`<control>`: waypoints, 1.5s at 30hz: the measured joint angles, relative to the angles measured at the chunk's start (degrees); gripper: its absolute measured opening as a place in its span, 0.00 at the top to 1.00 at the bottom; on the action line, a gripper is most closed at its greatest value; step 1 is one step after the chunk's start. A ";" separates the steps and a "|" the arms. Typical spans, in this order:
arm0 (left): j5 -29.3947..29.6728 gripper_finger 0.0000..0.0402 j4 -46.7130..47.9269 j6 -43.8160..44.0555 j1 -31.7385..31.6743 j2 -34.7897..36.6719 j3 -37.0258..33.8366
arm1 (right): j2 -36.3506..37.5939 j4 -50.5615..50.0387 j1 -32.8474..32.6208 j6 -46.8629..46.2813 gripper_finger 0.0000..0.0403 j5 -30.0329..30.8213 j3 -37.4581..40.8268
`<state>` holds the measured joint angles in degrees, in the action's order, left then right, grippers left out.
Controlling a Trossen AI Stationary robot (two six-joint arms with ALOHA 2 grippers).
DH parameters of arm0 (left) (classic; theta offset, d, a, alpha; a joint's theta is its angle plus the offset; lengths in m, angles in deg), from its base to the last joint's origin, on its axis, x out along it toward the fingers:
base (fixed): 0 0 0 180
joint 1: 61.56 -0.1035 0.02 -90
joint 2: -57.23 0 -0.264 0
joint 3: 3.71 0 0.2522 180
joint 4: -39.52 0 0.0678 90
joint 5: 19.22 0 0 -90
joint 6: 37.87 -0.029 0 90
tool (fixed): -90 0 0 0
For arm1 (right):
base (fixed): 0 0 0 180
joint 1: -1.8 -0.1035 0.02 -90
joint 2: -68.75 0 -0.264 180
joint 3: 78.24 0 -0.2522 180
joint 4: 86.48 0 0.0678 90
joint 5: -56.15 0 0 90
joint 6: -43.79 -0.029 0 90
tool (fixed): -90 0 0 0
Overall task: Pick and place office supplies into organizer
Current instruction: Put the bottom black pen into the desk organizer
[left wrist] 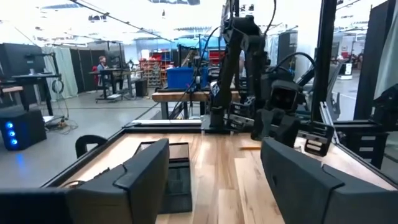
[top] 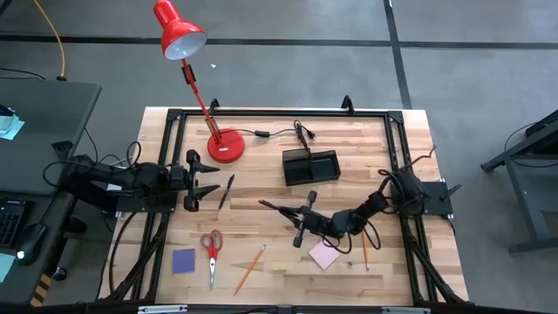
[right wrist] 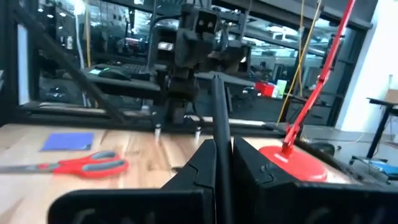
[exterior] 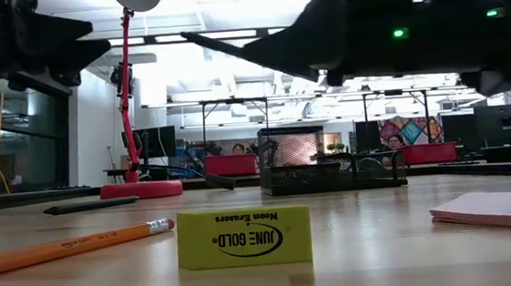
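My right gripper hangs over the table's middle, shut on a black pen. The black organizer stands beyond it, toward the far edge. My left gripper waits open at the table's left, its fingers wide apart with nothing between them. A second black pen lies flat just right of it. Red-handled scissors, a blue pad, a pencil, a yellow eraser and a pink pad lie along the near side. My right gripper pinches the black pen near one end between its two fingers. The pen runs on past the fingertips, roughly in line with them, toward the table's left. In the low view the pen hangs clear of the table, its free end slightly raised.
A red desk lamp stands with its round base at the far left, its cord trailing behind the organizer. Another pencil lies near the right arm. A black frame runs round the table's edges. A person sits beyond the table.
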<state>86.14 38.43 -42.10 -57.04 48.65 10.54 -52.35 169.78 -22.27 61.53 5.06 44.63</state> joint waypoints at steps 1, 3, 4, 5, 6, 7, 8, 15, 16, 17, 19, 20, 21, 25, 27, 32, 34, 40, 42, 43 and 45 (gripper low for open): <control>-0.06 0.44 -1.27 -0.20 0.00 -1.13 0.00 | 0.00 -0.02 0.47 0.54 0.98 -1.07 -0.36; -0.89 0.48 -4.76 -0.40 0.00 -3.72 0.01 | 0.00 -0.02 1.08 1.99 0.98 -2.66 -1.13; -1.30 0.50 -6.45 -0.43 0.00 -5.18 0.07 | 0.04 -0.09 1.36 3.02 0.98 -3.16 -1.85; -1.53 0.52 -7.85 -0.38 0.00 -6.62 0.07 | 0.32 -0.31 1.66 3.78 0.98 -3.63 -2.49; -1.66 0.54 -9.45 -0.21 0.00 -8.33 0.07 | 0.51 -0.45 1.98 4.00 0.98 -4.71 -3.17; -1.79 0.55 -11.22 -0.02 0.00 -10.13 0.07 | 0.55 -0.49 2.36 4.21 0.98 -5.88 -3.85; -1.90 0.57 -12.66 0.11 0.00 -11.90 0.07 | 0.55 -0.60 2.72 4.41 0.98 -6.44 -4.37; -2.49 0.57 -26.41 1.02 0.02 -25.12 0.04 | 0.55 -0.76 5.67 6.74 0.98 -8.88 -6.84; -2.55 0.56 -29.31 0.74 0.02 -26.80 0.04 | 0.55 -0.82 6.11 6.66 0.98 -9.34 -6.85; -2.94 0.55 -32.13 0.21 0.02 -28.20 0.04 | 0.54 -0.92 6.52 6.59 0.98 -9.40 -6.85; -4.22 0.53 -36.56 -1.32 0.00 -31.05 0.04 | 0.52 -0.63 7.22 6.76 0.98 -9.72 -6.85; -4.43 0.51 -38.67 -1.49 0.02 -32.40 0.04 | 0.52 -0.55 7.53 6.74 0.98 -10.51 -6.85; -4.49 0.50 -40.55 -1.55 0.04 -33.63 0.04 | 0.52 -0.27 7.78 6.59 0.98 -11.08 -6.85; -4.61 0.44 -43.69 -1.50 0.02 -38.68 1.02 | 0.46 -0.14 8.25 6.73 0.98 -13.14 -8.04; -4.65 0.43 -43.57 -1.03 0.02 -42.02 2.23 | 0.46 -0.19 8.53 6.78 0.98 -14.90 -9.43; -6.23 0.43 -46.35 -1.90 0.00 -49.77 6.24 | 0.47 -2.12 8.80 7.79 0.98 -15.64 -12.49; -8.40 0.44 -48.29 -2.93 0.02 -52.12 7.76 | 0.46 -3.26 9.06 7.74 0.98 -15.95 -12.71; -12.33 0.48 -49.92 -4.38 0.00 -57.47 12.53 | 0.46 -3.68 9.86 6.33 0.98 -16.97 -12.86; -13.44 0.49 -49.90 -4.40 0.02 -59.10 13.55 | 0.46 -3.61 9.92 6.56 0.98 -16.93 -12.86; -13.46 0.49 -49.78 -4.40 0.02 -60.01 13.94 | 0.46 -3.62 9.91 6.67 0.98 -16.94 -12.86; -13.46 0.50 -49.68 -4.40 0.04 -61.44 14.54 | 0.46 -3.61 9.85 6.74 0.98 -16.90 -12.86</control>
<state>72.67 -11.25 -46.49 -57.00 -12.79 25.08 -51.89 166.17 -12.42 68.26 -11.85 31.77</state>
